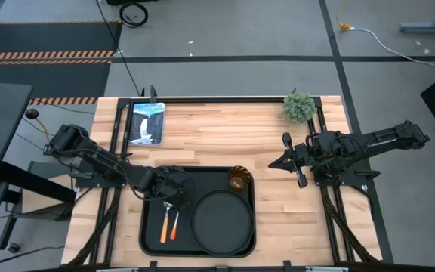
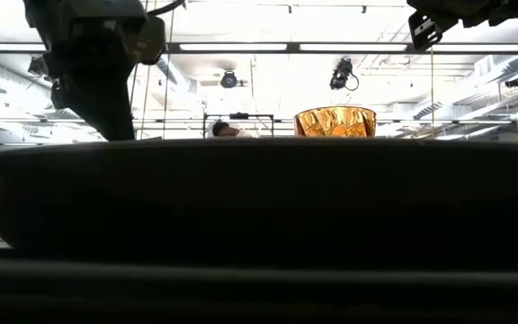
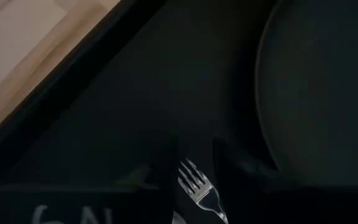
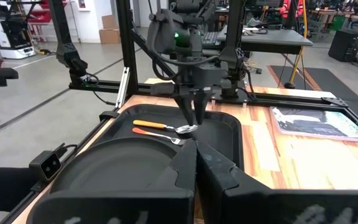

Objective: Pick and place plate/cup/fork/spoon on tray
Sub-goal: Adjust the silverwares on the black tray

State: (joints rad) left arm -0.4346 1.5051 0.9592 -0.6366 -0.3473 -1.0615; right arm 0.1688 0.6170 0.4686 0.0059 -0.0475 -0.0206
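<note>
Your left end effector (image 1: 170, 198) hangs low over the left part of the tray (image 1: 151, 240), which lies at the middle of the worktop's (image 1: 225, 132) near edge. Its fingers stand slightly parted just above the head ends of the two utensils and grip nothing. The spoon (image 1: 164, 224) and the fork (image 1: 174, 221) lie side by side on the tray floor, handles toward the near edge; the left wrist view shows the fork's tines between the finger tips. The plate (image 1: 221, 223) fills the tray's right half, and the cup (image 1: 238, 180) stands upright in the tray's far right corner, just beyond the plate. All four items appear to be on the tray. Your right end effector (image 1: 287, 161) waits above bare worktop right of the tray, fingers closed and empty.

Risks from here, as judged:
- A sideways retreat while this low could catch a finger on the fork tines or spoon bowl and drag a utensil against the plate rim or out over the tray rim; lift straight up first.
- A sweep to the right could reach the cup and tip it.
</note>
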